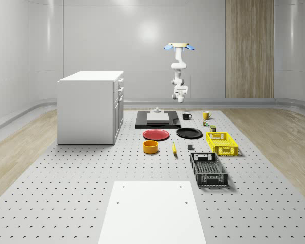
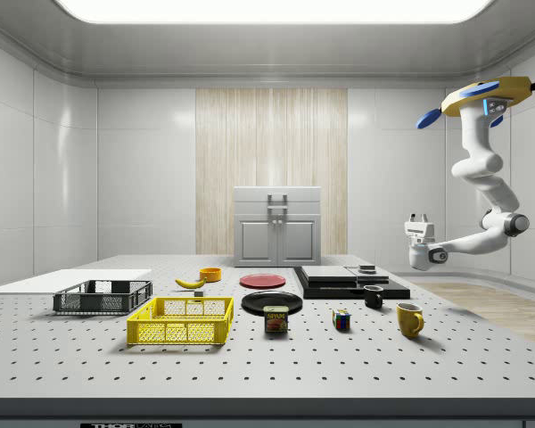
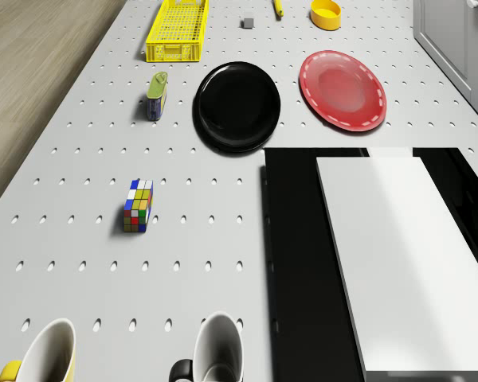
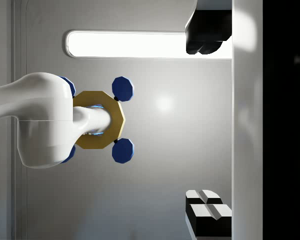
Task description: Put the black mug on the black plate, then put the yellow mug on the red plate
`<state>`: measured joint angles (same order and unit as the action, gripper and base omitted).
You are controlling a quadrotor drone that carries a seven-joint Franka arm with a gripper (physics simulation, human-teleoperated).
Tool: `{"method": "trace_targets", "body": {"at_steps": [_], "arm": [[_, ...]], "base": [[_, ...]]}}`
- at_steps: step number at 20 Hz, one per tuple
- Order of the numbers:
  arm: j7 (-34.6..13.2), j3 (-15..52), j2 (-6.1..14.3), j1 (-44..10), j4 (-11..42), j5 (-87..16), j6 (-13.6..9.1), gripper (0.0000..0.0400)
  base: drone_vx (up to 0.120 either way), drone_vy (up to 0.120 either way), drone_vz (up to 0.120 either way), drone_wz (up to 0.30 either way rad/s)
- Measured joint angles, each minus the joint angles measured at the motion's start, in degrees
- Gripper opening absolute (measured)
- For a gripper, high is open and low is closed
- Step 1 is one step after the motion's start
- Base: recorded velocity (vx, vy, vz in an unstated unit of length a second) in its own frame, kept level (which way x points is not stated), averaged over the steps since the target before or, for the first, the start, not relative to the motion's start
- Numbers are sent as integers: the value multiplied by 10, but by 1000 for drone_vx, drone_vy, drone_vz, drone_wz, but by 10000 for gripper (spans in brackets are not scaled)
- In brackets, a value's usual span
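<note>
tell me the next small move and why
Probably lower the gripper toward the black mug. The drone hovers high, the gripper hangs well above the table holding nothing, and the mug still stands beside the black slab, apart from the black plate.

Perforated table (image 1: 66, 173) bears plates, mugs, baskets, bowl

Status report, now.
Drone hovering high, gripper off to the side of the black mug, carrying nothing. Both mugs on table; yellow mug untouched. Black plate, red plate bare.
</note>
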<state>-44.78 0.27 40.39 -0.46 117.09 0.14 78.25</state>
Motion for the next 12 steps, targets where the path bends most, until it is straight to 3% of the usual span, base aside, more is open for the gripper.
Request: {"method": "trace_targets", "body": {"at_steps": [12], "arm": [[0,2,3,-1,3,-2,5,400]], "base": [[120,0,0,0]]}}
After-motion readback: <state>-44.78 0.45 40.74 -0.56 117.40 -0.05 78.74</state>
